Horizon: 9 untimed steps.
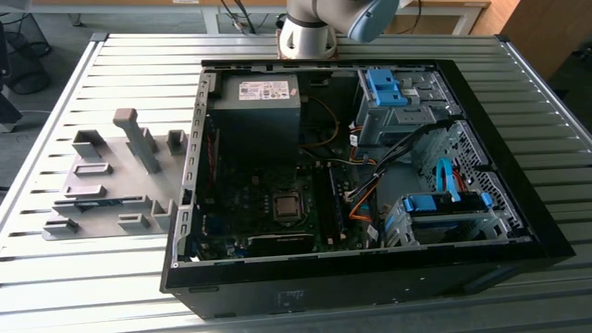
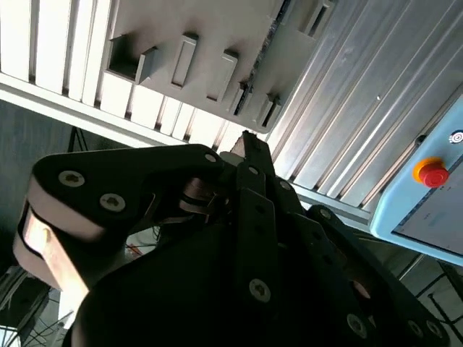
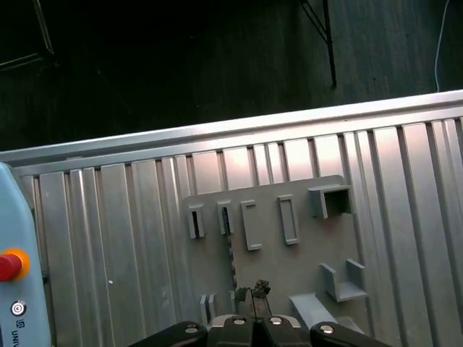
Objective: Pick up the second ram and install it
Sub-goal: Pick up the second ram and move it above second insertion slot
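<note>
Since the second ram (image 3: 231, 253) is parked in the grey holder (image 3: 304, 246) and not in the open computer case (image 1: 370, 288), everything here is decided over at the holder. That holder is set on the slatted tabletop (image 1: 138, 62), on the exterior view's left of the case.

In the first wrist view the stick is seen edge-on as a thin striped line, so it's judged to be standing on its long edge in a slot. The key relation is that its long axis is aimed almost straight at the claw (image 3: 252, 292). One end of the stick is lined up just under the tips, and the rest runs away from them across the holder plate. So the claw is placed over an end of the stick rather than its middle, and it's roughly in line with the stick, not crosswise to it.

No contact is seen. The holder looks fairly far below, so the claw is judged to be hanging well clear above it, though the real gap can't be told.

As for the claw itself, in both wrist views the two tips are drawn together, closed or very nearly so, and nothing is gripped between them. The stick is untouched in its slot, so the pickup isn't done yet.
</note>
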Each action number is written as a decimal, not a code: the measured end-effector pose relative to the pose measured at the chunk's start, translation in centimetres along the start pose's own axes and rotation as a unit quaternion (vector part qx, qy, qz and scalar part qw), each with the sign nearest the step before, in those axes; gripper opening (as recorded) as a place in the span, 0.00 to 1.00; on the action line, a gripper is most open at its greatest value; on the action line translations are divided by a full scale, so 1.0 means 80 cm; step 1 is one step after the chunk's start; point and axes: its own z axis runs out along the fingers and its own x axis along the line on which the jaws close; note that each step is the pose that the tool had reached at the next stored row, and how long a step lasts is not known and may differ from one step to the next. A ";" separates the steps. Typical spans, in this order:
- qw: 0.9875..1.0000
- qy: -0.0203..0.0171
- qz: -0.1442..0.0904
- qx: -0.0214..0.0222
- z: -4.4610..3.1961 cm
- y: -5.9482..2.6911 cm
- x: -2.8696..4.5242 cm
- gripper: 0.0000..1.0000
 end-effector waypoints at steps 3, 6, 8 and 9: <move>1.000 0.001 -0.022 0.000 0.0002 0.000 0.0000 0.10; 1.000 0.001 -0.023 0.000 0.0003 0.000 0.0000 0.10; 1.000 0.001 -0.023 0.000 0.0003 0.000 0.0000 0.11; 1.000 0.001 -0.023 -0.001 0.0004 0.000 0.0000 0.11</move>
